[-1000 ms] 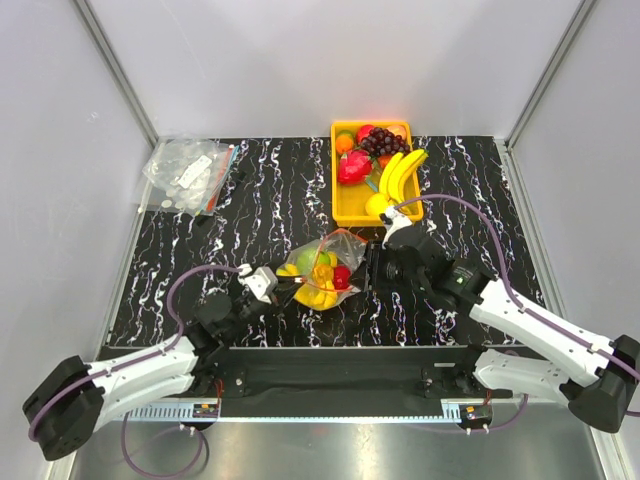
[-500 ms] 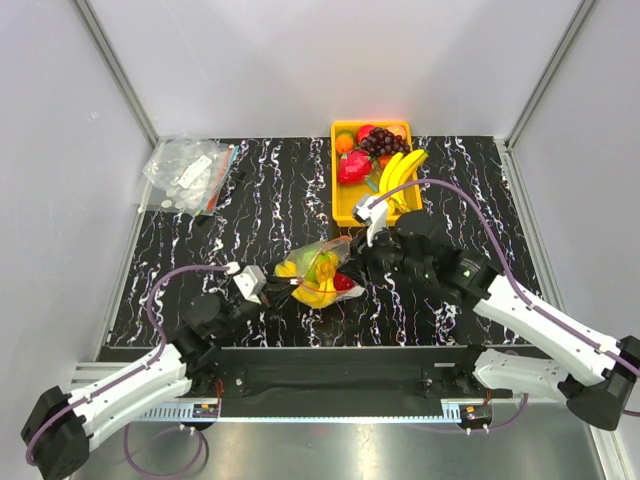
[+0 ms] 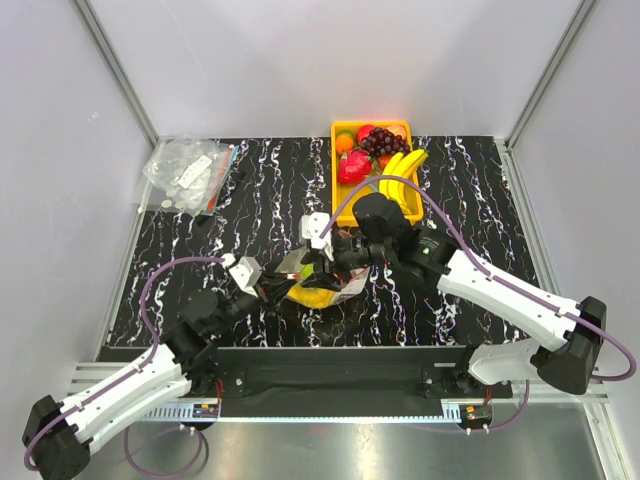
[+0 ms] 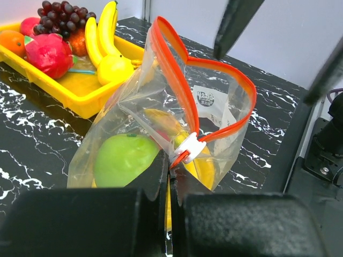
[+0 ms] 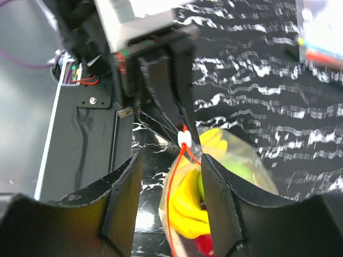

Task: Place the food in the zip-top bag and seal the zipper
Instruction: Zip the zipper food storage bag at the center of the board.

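Since my left fingers (image 4: 161, 179) clamp the bag (image 4: 134, 107) by its zipper (image 4: 182, 91) end, I'd centre my released right fingers (image 5: 128, 182) astride the white slider (image 4: 191, 145), pinch, then pull evenly.

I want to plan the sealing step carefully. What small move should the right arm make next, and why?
Probably lower the right gripper and close it on the white slider. The left gripper pinches the zipper end just beside the slider, the zip-top bag mouth gapes with fruit inside, and the right jaws stand open astride the strip.
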`<state>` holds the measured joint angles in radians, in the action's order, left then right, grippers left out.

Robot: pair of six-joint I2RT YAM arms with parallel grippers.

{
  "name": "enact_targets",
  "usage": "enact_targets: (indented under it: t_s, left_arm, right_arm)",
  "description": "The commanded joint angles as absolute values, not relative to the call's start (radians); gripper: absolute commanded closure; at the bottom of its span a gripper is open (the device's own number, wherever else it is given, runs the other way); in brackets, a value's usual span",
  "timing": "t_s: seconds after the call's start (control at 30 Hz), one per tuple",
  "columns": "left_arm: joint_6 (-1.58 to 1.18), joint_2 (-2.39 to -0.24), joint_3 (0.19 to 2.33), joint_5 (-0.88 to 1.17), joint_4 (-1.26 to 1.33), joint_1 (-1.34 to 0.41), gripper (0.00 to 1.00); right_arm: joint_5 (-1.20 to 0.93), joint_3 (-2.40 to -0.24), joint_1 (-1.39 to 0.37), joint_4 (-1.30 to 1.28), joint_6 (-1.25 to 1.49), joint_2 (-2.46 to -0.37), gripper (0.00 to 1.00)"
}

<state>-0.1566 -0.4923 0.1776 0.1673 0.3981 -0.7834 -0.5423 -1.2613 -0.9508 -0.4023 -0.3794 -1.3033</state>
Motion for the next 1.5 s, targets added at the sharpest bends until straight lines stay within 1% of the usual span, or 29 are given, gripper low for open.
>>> enact_targets:
  t_s: [0.0,0.17,0.5,0.53,0.6,1.07,1.17,1.23,1.33,1.4,1.47]
  left_arm:
    - [-0.186,-0.472,0.210,0.150,0.442,-0.779,1.00]
    - [-0.196,-0.465,0.204,0.149,0.436,-0.778,1.00]
    - [-0.179,-0.434,0.233,0.144,0.357,-0.778,1.00]
    - [-0.179,-0.431,0.235,0.135,0.348,-0.778,1.00]
    - [-0.178,-0.422,0.239,0.127,0.336,-0.778,1.00]
    - [-0.179,-0.414,0.247,0.129,0.328,-0.778,1.00]
    - [-0.179,-0.403,0.247,0.124,0.322,-0.779,1.00]
    - [-0.179,-0.399,0.247,0.121,0.319,-0.778,1.00]
    - [-0.192,-0.393,0.247,0.097,0.311,-0.778,1.00]
    - [-0.215,-0.393,0.252,0.075,0.299,-0.773,1.00]
    - [-0.219,-0.396,0.268,0.068,0.269,-0.769,1.00]
  right_arm:
    - [-0.636,-1.278,-0.962,-0.382,-0.535,-1.298,0.45]
    - [-0.608,-1.291,-0.969,-0.399,-0.572,-1.321,0.42]
    - [-0.499,-1.379,-1.005,-0.428,-0.569,-1.442,0.60]
    - [-0.496,-1.387,-1.008,-0.433,-0.568,-1.450,0.60]
    - [-0.483,-1.407,-1.018,-0.451,-0.565,-1.465,0.57]
    - [-0.376,-1.401,-1.061,-0.457,-0.565,-1.496,0.56]
    - [-0.367,-1.405,-1.063,-0.457,-0.563,-1.500,0.67]
    - [-0.364,-1.405,-1.063,-0.459,-0.561,-1.499,0.80]
    - [-0.359,-1.399,-1.065,-0.457,-0.568,-1.494,0.87]
    - [-0.348,-1.393,-1.063,-0.466,-0.575,-1.490,0.87]
    - [-0.335,-1.385,-1.065,-0.476,-0.577,-1.483,0.90]
